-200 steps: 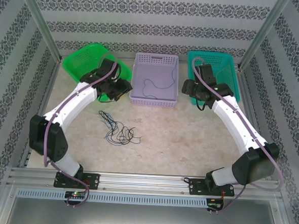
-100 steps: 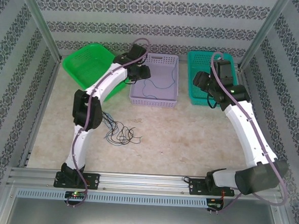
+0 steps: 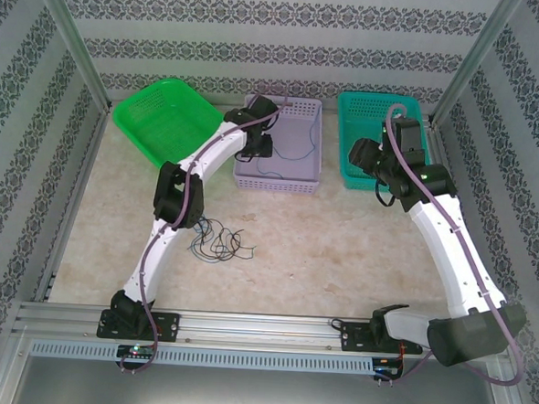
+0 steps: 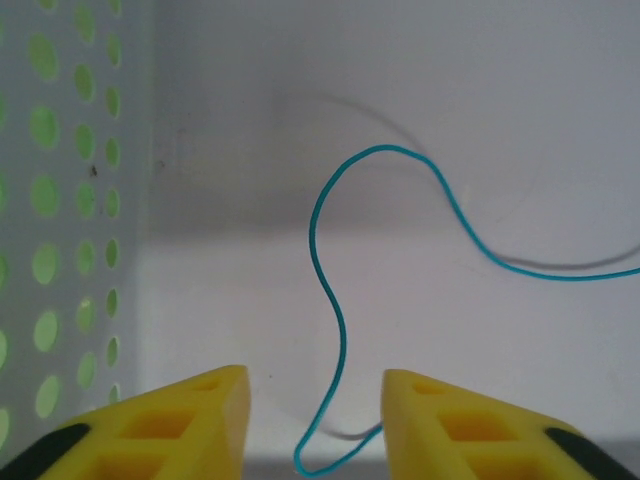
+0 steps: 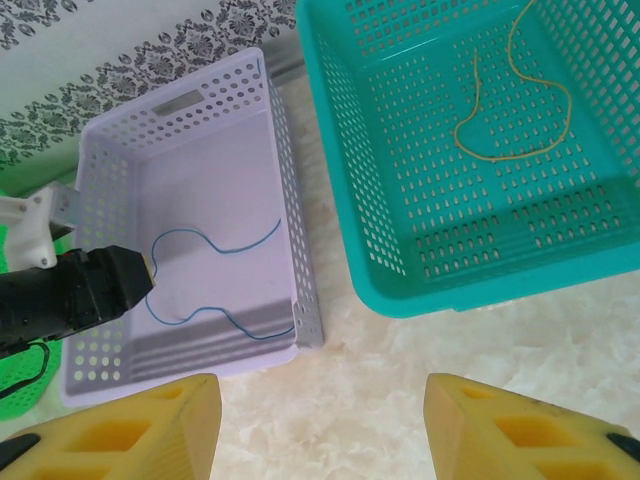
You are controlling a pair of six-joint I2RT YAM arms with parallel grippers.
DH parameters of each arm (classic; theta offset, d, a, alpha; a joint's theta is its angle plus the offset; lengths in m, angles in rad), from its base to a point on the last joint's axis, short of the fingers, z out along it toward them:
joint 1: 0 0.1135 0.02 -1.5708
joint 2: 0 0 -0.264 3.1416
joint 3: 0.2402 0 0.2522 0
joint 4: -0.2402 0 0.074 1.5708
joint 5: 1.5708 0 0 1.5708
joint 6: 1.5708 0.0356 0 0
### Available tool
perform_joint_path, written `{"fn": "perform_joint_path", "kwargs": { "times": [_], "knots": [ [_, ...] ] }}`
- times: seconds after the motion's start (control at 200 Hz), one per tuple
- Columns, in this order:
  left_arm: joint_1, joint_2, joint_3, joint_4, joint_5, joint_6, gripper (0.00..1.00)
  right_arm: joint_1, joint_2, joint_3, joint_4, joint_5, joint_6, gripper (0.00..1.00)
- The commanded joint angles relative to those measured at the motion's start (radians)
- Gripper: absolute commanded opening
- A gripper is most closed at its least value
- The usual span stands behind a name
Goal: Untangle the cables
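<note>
Fingers left (image 4: 180, 425) parted around blue cable (image 4: 322, 270) | fingers right (image 5: 130, 430) wide apart

Patterned wallpaper walls (image 3: 261, 37), beige marbled tabletop (image 3: 340, 252)

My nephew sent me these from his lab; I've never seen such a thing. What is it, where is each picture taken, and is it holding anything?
Two white robot arms are bolted to the near edge of a table. The wide picture comes from a fixed camera above and behind them; the other two from cameras on the wrists, so the yellow wedges are each arm's fingers. At the back stand a green basket, a purple basket and a teal basket. A blue wire lies in the purple one, a yellow wire in the teal one, a dark tangle of wires on the table. The left gripper is open inside the purple basket, the blue wire running between its fingers, unpinched. The right gripper is open and empty.
</note>
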Motion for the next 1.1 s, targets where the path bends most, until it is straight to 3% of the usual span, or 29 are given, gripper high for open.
{"fn": "perform_joint_path", "kwargs": {
  "times": [0.0, 0.195, 0.455, 0.774, 0.919, 1.094],
  "knots": [
    [-0.020, 0.020, 0.019, -0.042, -0.025, 0.028, 0.31, 0.005, 0.010, 0.002, -0.009, -0.019, 0.011, 0.56],
    [-0.028, -0.006, -0.008, -0.057, -0.082, 0.018, 0.00, 0.005, 0.012, 0.007, -0.007, -0.023, 0.008, 0.56],
    [-0.027, -0.171, -0.160, -0.028, -0.185, -0.049, 0.00, 0.007, 0.005, -0.013, 0.003, -0.034, 0.011, 0.56],
    [-0.033, -0.296, -0.302, 0.018, -0.134, -0.122, 0.00, 0.018, -0.001, -0.019, 0.005, -0.038, 0.011, 0.56],
    [-0.031, -0.420, -0.375, 0.002, -0.141, -0.169, 0.40, 0.060, 0.005, -0.025, 0.003, -0.040, -0.040, 0.58],
    [-0.012, -0.716, -0.734, 0.038, -0.098, -0.339, 0.65, 0.188, 0.026, -0.079, 0.033, -0.077, -0.127, 0.62]
  ]
}}
